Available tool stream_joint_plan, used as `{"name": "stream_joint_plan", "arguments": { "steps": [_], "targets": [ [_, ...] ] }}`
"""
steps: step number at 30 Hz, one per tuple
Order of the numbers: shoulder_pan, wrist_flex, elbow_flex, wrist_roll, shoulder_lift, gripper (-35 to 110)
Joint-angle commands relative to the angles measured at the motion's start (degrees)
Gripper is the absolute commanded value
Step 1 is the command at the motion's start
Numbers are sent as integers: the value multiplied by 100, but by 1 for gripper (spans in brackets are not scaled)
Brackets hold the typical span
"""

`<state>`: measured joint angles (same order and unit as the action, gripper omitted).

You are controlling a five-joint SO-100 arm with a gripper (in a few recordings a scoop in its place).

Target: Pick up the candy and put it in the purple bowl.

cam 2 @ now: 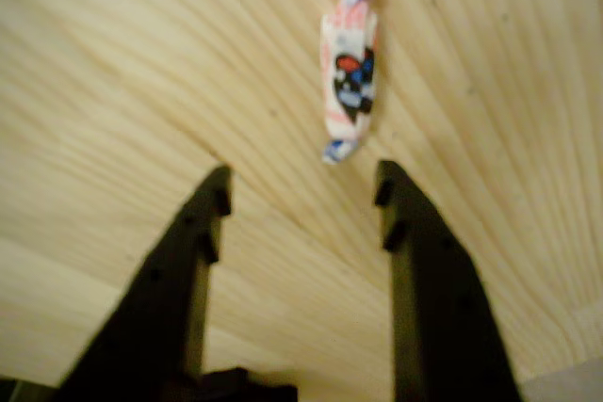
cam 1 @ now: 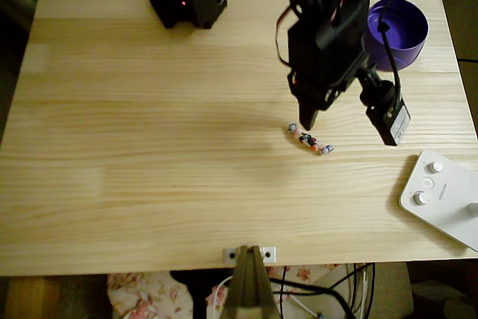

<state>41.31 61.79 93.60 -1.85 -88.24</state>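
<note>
Logging one candy: pink-white wrapper, dark and blue print, twisted blue-white ends, lying flat on the pale pine table, just ahead of my gripper, whose jaws stand apart and empty. One purple bowl at the far right corner. One white device with knobs near the right edge.

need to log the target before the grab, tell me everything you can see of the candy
The candy is a small slim wrapped sweet, pinkish-white with red, blue and dark markings and twisted blue-white ends. The wrapper looks like crinkled film. It lies flat on the wooden table, angled diagonally in the overhead view. Nothing grips it: the open gripper hangs just short of its near end, fingers apart.
</note>
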Motion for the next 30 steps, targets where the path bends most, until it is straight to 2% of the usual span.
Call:
{"name": "stream_joint_plan", "arguments": {
  "steps": [1, 16, 30],
  "targets": [
    [-79, 0, -694, -26, 18, 21],
    [-352, -369, -817, -246, 738, 21],
    [-413, -598, -642, -35, 1134, 21]
  ]
}}
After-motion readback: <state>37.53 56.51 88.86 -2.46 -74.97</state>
